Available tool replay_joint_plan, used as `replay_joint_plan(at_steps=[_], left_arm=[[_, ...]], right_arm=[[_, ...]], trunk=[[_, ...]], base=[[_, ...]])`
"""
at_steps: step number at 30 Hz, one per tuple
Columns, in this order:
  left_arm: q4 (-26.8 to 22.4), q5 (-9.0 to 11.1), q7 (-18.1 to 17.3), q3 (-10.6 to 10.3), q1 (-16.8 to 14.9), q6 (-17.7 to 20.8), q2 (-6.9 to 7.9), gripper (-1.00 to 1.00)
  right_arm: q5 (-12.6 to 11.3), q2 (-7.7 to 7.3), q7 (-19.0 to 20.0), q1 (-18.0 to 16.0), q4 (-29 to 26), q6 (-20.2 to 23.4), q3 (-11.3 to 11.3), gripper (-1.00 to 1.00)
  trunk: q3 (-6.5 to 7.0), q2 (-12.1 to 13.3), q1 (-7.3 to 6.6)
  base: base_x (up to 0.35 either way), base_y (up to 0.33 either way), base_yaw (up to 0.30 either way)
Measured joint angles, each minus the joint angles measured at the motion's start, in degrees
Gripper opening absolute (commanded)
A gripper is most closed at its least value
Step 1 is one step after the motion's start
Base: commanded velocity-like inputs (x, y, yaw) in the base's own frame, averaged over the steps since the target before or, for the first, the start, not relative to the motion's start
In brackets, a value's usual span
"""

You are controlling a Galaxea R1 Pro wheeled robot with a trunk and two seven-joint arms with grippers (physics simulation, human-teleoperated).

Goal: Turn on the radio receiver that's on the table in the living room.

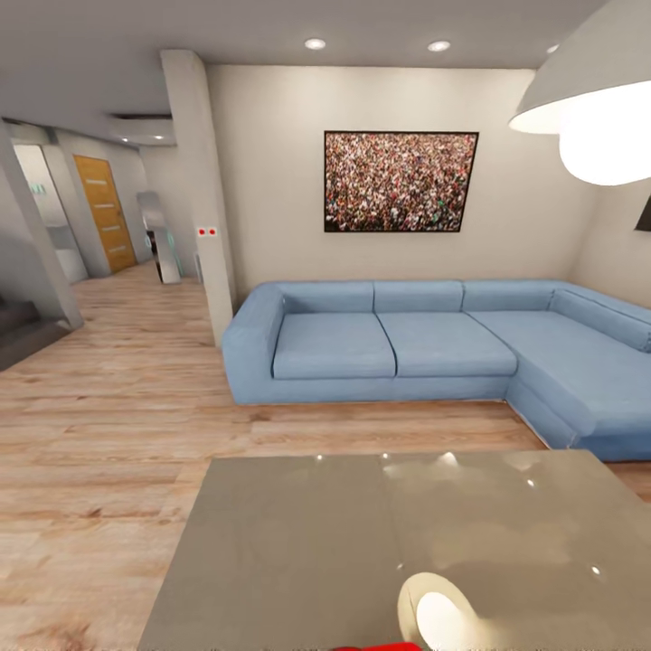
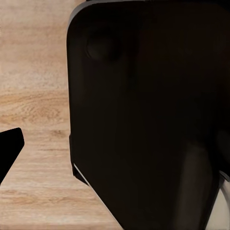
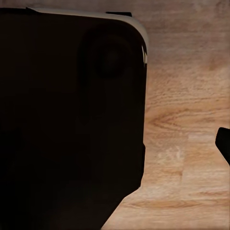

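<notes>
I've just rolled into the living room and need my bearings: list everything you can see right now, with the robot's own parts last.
Glossy grey coffee table: one, grey, nearest the camera, reflecting ceiling lights.
Small red radio receiver: one, red, only a sliver at the table's near edge.
Blue sectional sofa: one, blue, beyond the table against the wall.
Framed crowd picture: one, dark frame, on the beige wall above the sofa.
White pendant lamp: one, white, hanging at upper right.
Wooden door: one, orange-brown, down the hallway at left.
Light wood plank floor: light brown, around the table.
Dark robot body panel: black, seen by the left wrist camera over the floor; a similar panel by the right wrist camera. Gripper states cannot be told.
</notes>
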Motion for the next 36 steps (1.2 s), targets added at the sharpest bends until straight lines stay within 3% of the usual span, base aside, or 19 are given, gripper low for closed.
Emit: replay_joint_plan(at_steps=[36], left_arm=[[0.0,0.0,0.0,0.0,0.0,-0.3,0.00,1.00]], right_arm=[[0.0,0.07,0.0,0.0,0.0,0.0,0.0,1.00]], trunk=[[-3.33,0.0,0.00]], base=[[0.000,0.000,0.000]])
